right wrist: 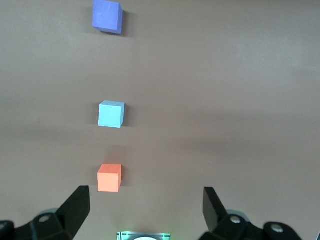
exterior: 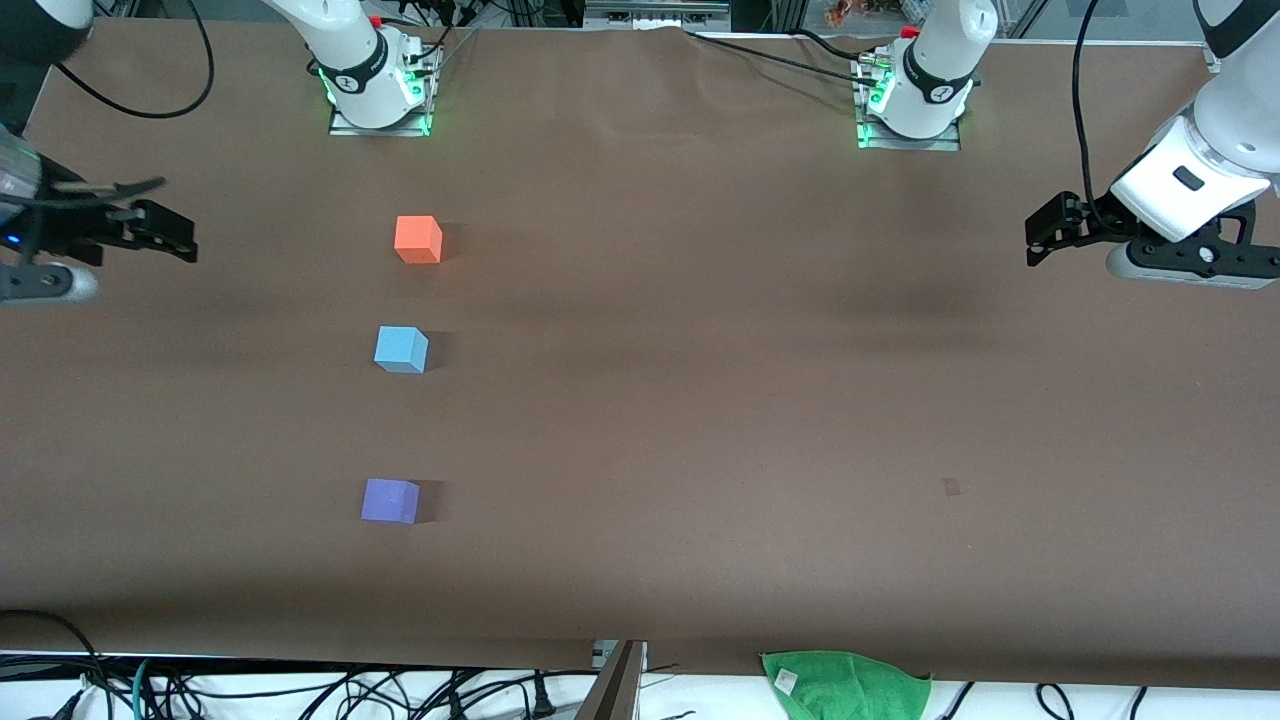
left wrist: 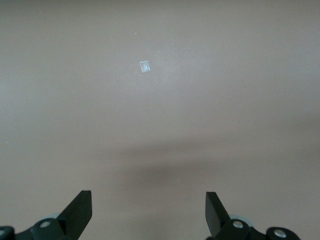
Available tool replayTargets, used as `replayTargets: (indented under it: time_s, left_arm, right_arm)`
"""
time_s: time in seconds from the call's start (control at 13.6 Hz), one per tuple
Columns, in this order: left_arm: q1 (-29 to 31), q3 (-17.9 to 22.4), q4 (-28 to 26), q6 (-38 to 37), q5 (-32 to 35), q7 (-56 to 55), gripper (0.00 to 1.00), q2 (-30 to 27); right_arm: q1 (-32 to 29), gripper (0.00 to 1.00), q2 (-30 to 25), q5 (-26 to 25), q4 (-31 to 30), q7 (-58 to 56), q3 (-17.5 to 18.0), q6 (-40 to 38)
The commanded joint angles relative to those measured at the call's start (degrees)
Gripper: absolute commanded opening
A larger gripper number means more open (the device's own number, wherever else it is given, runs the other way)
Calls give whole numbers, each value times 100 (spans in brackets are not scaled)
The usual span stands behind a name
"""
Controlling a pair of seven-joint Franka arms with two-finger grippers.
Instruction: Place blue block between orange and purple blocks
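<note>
from where i sit the job looks finished: the blue block (exterior: 401, 349) rests on the brown table (exterior: 700, 420) in line with the other two cubes, with the orange block (exterior: 418, 239) farther from the front camera and the purple block (exterior: 390, 500) nearer to it. all three stand apart, none touching, and the blue one sits a little closer to the orange than to the purple, so the spacing is not quite even. i'd call it placed between them and see nothing left but to confirm it. my right gripper (exterior: 165, 232) hangs over the table top at the right arm's end, jaws spread wide and empty. my left gripper (exterior: 1045, 232) waits over the left arm's end, also wide and holding nothing. a green cloth (exterior: 845, 685) lies at the table's near edge, untouched
</note>
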Motion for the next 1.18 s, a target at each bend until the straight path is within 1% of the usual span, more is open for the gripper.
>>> replayTargets:
  time_s: [0.0,0.07,0.22,0.59,1.11]
  left_arm:
    - [18,-10,187,-136,-111,53,100,73]
    - [18,-19,187,-136,-111,44,100,82]
    - [18,-10,187,-136,-111,36,100,82]
    - [18,-2,178,-153,-111,-26,100,73]
    - [18,-10,178,-145,-111,-96,100,82]
  right_arm:
    - [-208,100,-425,18,-632,-15,289,242]
    - [-270,100,-487,28,-764,54,377,244]
    - [-305,100,-619,185,-967,90,404,209]
    - [-279,100,-470,256,-862,143,369,200]
    - [-305,100,-444,248,-853,152,343,209]
